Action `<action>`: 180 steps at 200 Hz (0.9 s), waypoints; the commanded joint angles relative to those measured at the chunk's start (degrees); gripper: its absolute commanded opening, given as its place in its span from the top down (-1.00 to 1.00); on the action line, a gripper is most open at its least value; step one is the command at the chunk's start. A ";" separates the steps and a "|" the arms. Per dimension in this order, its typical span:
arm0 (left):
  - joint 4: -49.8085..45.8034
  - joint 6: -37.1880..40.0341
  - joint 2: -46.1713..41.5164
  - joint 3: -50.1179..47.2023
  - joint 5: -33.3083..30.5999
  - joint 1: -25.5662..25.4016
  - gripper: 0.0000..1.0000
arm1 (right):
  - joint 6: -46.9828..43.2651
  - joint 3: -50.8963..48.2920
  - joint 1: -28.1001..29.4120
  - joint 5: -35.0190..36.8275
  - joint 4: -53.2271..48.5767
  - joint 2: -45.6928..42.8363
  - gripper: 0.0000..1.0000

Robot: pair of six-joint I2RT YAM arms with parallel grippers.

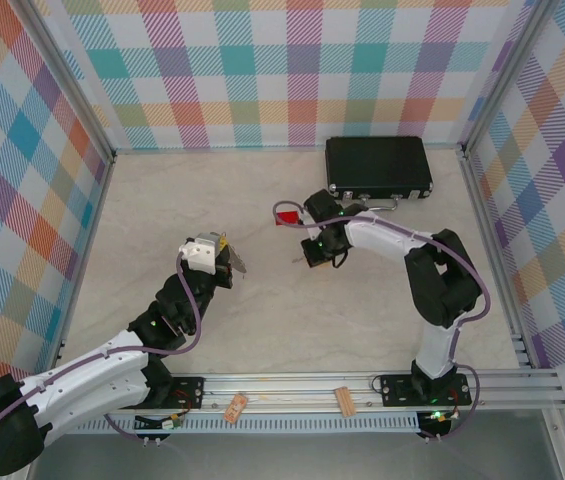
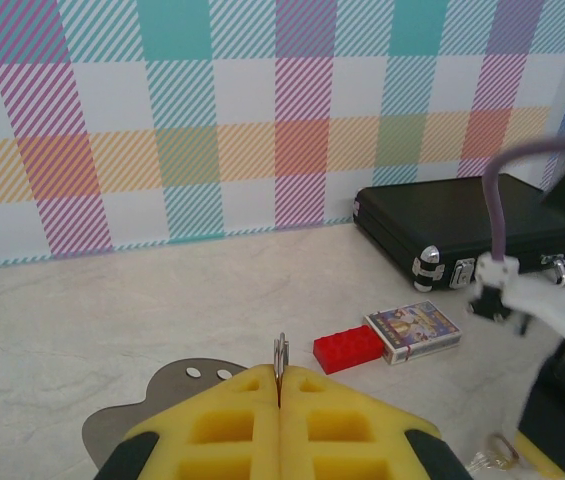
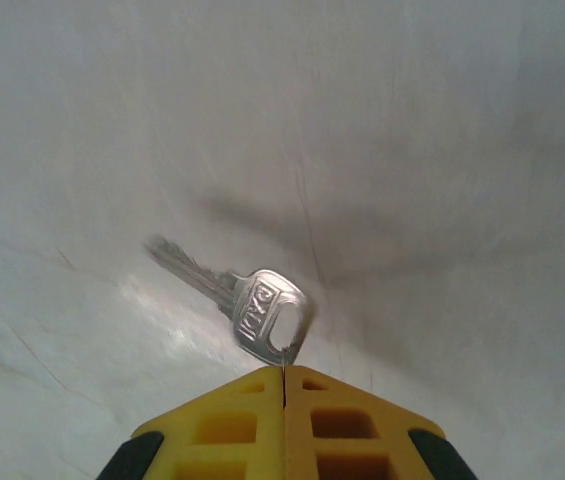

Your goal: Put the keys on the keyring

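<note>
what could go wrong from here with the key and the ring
1. The right gripper seems to pinch the key only by the rim of its head, so the key could swivel or slip out once it presses against anything.
2. The left gripper holds the ring by a thin edge, with little metal showing. The ring may tilt on contact and spoil the alignment.

Key (image 3: 267,315) head has stamped letters, too blurred to read. Box (image 2: 412,331) on the counter (image 2: 112,320) has colour print, text illegible. Nothing else readable.
</note>
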 commanded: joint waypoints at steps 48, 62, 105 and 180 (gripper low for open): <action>2.51 -0.53 -0.20 -0.12 0.51 -0.45 1.00 | 1.72 -6.20 -0.18 -0.58 -3.72 -3.86 1.00; 2.50 -0.53 -0.26 -0.19 0.54 -0.51 1.00 | 1.72 -5.96 -0.15 -0.53 -4.50 -3.46 1.00; 2.41 -0.56 -0.22 -0.11 0.65 -0.52 1.00 | 1.56 -4.89 -0.16 -0.73 -6.66 -1.75 1.00; 2.12 -0.64 -0.20 -0.03 0.90 -0.41 1.00 | 1.11 -3.77 -0.15 -0.14 -7.92 -0.23 1.00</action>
